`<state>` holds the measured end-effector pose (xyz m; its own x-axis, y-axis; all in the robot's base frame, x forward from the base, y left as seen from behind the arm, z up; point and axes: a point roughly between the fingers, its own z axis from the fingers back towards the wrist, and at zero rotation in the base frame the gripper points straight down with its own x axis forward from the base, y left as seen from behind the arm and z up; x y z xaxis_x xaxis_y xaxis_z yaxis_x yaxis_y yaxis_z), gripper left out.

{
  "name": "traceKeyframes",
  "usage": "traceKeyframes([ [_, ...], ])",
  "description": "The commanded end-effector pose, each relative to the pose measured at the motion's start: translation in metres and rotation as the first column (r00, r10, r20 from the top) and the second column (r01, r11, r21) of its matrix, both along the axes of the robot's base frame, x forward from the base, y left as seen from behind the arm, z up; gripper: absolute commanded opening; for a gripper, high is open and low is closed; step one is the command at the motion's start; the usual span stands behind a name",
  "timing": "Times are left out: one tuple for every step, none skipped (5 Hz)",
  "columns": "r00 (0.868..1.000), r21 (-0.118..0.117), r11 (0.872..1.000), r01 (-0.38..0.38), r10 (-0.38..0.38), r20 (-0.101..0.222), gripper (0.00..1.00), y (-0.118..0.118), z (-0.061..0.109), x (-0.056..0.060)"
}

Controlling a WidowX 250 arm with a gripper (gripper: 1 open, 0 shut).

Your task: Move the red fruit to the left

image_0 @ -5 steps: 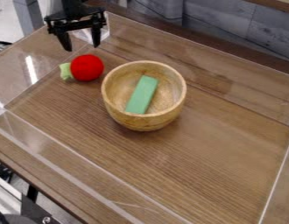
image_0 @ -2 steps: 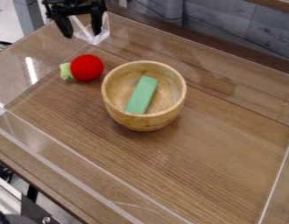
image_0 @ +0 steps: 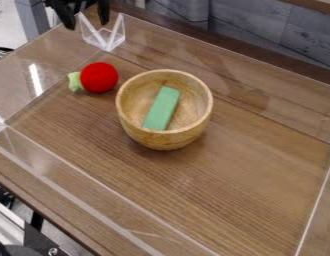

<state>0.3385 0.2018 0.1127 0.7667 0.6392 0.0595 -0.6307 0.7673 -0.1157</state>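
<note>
Since the earlier frames the gripper (image_0: 72, 10) has climbed from just above the table's far-left area to the top edge of the view, so only the lower tips of its dark fingers show now, spread apart and holding nothing. Nothing else has shifted.

On the table (image_0: 195, 190), the wooden bowl (image_0: 164, 108) sits near the middle with the green block (image_0: 162, 107) lying flat inside it. Left of the bowl, just beside its rim but apart from it, the red fruit (image_0: 97, 77) rests on the wood, its pale green top pointing left. The gripper is well beyond it, toward the far-left corner, and not touching it.

Judging by how things lie, the fruit already sits left of the bowl and the arm looks to be pulling away after a release, so the task seems at or near its end. If the fruit must go further left, the next move calls for coming back down over it with the fingers spread, closing on its round body, and keeping clear of the bowl's rim.
</note>
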Motion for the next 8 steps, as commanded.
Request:
traceKeyframes([
  [0.995,0.059,0.995,-0.074,0.069,0.072,1.00,0.002,0.032,0.010],
  [0.998,0.068,0.997,-0.032,0.028,0.062,1.00,-0.015,0.035,0.017],
  [0.999,0.073,0.997,-0.001,-0.003,0.054,0.00,-0.031,0.038,0.024],
  [0.999,0.077,0.997,0.003,-0.006,0.048,0.00,-0.040,0.043,0.030],
  [0.995,0.077,0.993,0.087,-0.090,0.036,0.00,-0.054,0.041,0.034],
  [0.984,0.076,0.982,0.174,-0.177,0.026,0.00,-0.069,0.038,0.034],
  [0.974,0.073,0.971,0.226,-0.228,0.019,0.00,-0.085,0.037,0.031],
  [0.961,0.067,0.959,0.276,-0.277,0.012,0.00,-0.101,0.035,0.030],
])
